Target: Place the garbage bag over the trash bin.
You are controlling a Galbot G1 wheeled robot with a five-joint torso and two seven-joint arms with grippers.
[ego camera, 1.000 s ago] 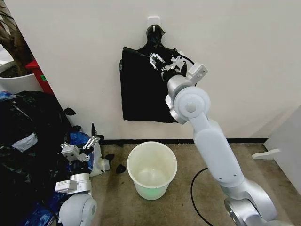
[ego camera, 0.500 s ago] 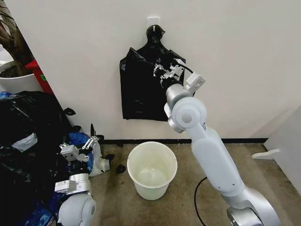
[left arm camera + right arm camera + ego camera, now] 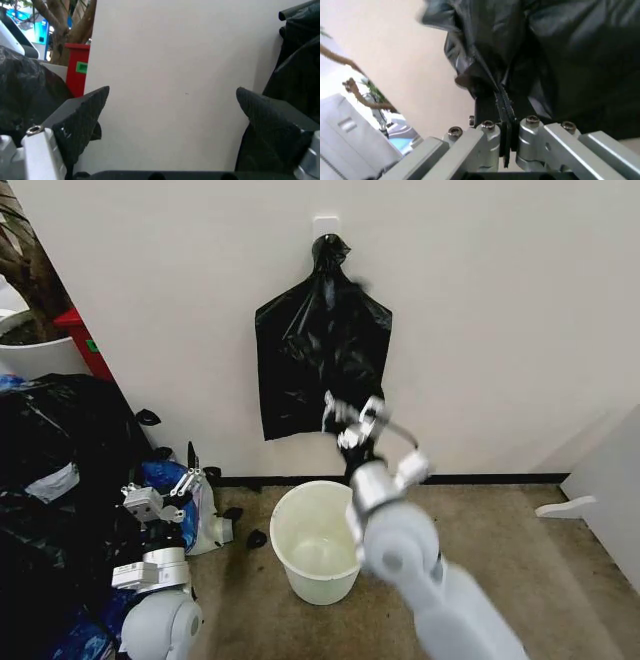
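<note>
Nearest, low on the robot's left, the left pincer (image 3: 160,492) is parked beside bulging black sacks (image 3: 50,480), its dark fingers (image 3: 82,116) spread wide apart with nothing between them. Just beyond, on the floor, stands the small round cream-white plastic trash bin (image 3: 318,542), unlined. Above its far rim the right pincer (image 3: 350,418) is clenched on a fold of thin glossy black plastic garbage bag (image 3: 495,75). Farther back, the flat black bag bunch (image 3: 322,365) hangs from a white wall hook (image 3: 326,224).
</note>
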